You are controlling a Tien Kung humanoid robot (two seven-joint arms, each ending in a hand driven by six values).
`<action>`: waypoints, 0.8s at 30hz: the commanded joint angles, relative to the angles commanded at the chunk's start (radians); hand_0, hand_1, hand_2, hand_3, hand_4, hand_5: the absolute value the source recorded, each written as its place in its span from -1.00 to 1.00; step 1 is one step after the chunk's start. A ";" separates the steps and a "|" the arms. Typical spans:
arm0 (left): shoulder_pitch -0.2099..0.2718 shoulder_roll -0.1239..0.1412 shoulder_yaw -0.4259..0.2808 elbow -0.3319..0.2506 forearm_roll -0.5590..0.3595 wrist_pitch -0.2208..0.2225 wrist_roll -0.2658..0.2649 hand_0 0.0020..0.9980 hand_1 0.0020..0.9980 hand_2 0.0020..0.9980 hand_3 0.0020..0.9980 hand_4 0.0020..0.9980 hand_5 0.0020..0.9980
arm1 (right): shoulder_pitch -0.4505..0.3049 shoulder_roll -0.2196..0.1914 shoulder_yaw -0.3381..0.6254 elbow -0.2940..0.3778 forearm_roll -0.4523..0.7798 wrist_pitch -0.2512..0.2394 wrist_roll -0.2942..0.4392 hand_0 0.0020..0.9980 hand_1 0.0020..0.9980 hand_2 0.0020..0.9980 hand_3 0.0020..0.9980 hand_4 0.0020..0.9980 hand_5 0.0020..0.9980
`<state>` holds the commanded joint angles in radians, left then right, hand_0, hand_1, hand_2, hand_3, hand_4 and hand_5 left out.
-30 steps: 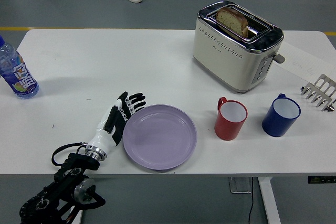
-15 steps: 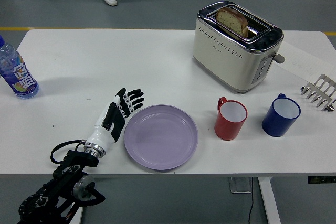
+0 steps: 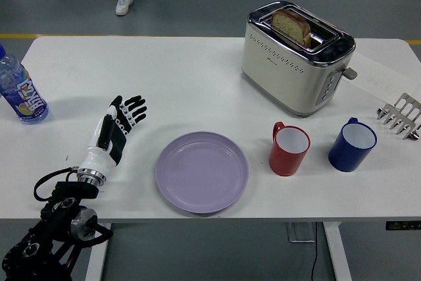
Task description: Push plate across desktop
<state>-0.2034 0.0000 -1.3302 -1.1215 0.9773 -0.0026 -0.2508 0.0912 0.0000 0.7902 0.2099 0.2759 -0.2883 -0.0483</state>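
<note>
The left hand point(image 3: 113, 131) reaches in from the lower left corner, its black arm coming up past the near edge of the surface point(image 3: 197, 70). The white palm and wrist lie low over the top, slanting up and to the right, and the black fingers point(image 3: 131, 106) are spread apart and nearly straight, holding nothing. Whether the hand rests on the surface or hangs just above it is hard to tell from this height.

The plate point(image 3: 202, 171), lilac and round, sits flat close to the near edge, a little left of the middle. It lies apart from the hand, with bare white top between the two. Just to its right stands a red mug point(image 3: 289, 149), and further right a blue mug point(image 3: 352, 144), both upright near the near edge. A cream toaster point(image 3: 296, 57) with a slice of bread point(image 3: 292, 26) standing in one slot sits toward the far right. A metal rack point(image 3: 401, 116) lies at the right edge, and a bottle point(image 3: 20, 90) with a blue label stands at the left edge. Beyond the far edge a person's legs and white shoe point(image 3: 122, 6) show on the floor.
</note>
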 joint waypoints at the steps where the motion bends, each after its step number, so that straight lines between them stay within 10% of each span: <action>1: 0.005 0.000 -0.019 -0.004 0.005 -0.001 0.006 0.61 0.56 0.56 0.41 0.09 1.00 | -0.001 0.000 0.000 0.000 0.001 0.000 0.000 0.14 -0.05 0.24 0.26 -0.18 0.18; 7: 0.039 0.000 -0.105 -0.038 0.027 -0.022 0.033 0.60 0.55 0.54 0.40 0.09 1.00 | -0.007 0.000 0.003 0.001 0.001 -0.004 -0.003 0.14 -0.05 0.24 0.26 -0.18 0.17; 24: 0.117 0.102 -0.311 -0.089 0.044 -0.036 0.051 0.61 0.54 0.54 0.40 0.13 1.00 | -0.003 0.000 -0.008 0.000 0.023 0.005 0.001 0.14 -0.05 0.24 0.26 -0.18 0.18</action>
<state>-0.0860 0.1018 -1.6414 -1.2105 1.0211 -0.0389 -0.2002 0.0880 0.0000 0.7818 0.2098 0.2990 -0.2838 -0.0468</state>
